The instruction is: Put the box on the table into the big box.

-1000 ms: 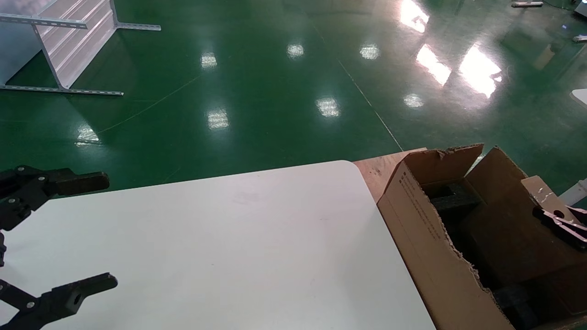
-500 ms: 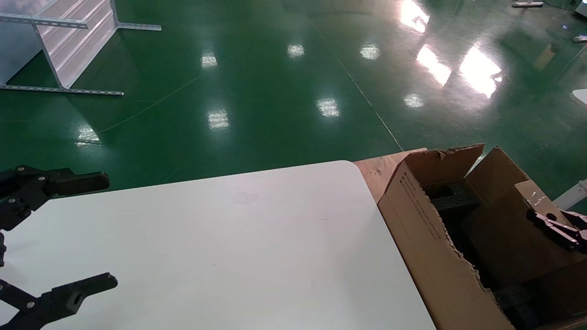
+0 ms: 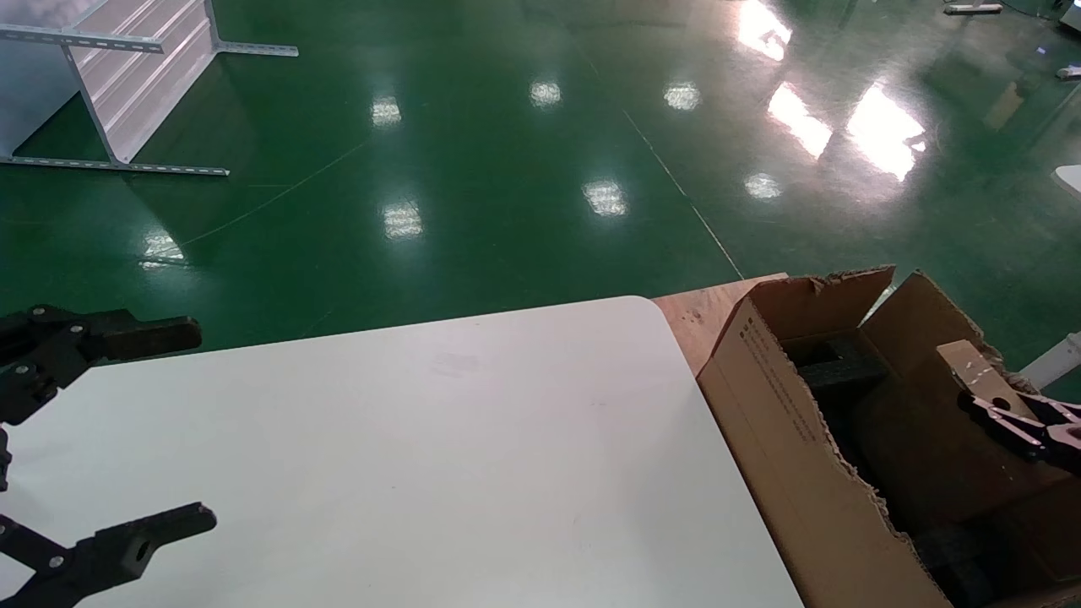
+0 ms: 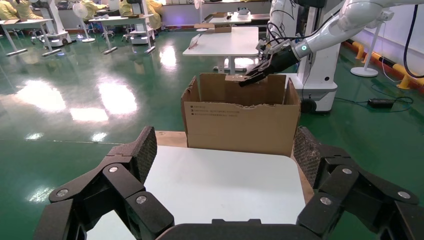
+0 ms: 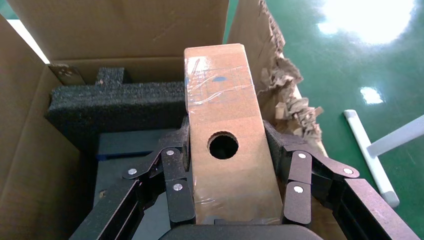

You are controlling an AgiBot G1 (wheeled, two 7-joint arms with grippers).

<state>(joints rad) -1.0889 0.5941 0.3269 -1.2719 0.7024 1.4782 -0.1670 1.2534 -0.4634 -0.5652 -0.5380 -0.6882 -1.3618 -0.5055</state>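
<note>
Right wrist view: our right hand (image 5: 227,192) grips box (image 5: 225,135) above big box (image 5: 40,130), far right of tabletop (image 3: 422,456). Lowering, release left. Left hand (image 3: 127,439) wide, parked near left.

Factory-floor / robot data-collection hall. Glossy green epoxy floor (image 3: 507,152) reflecting ceiling lights. Rows of white worktables (image 4: 225,42), standing fans (image 4: 80,10), workers in yellow jackets (image 4: 10,9) at far tables. Aluminium-framed partition (image 3: 127,76) on floor. Cables (image 4: 395,102) trailing across floor; white robot base (image 4: 320,65) on wheels.
</note>
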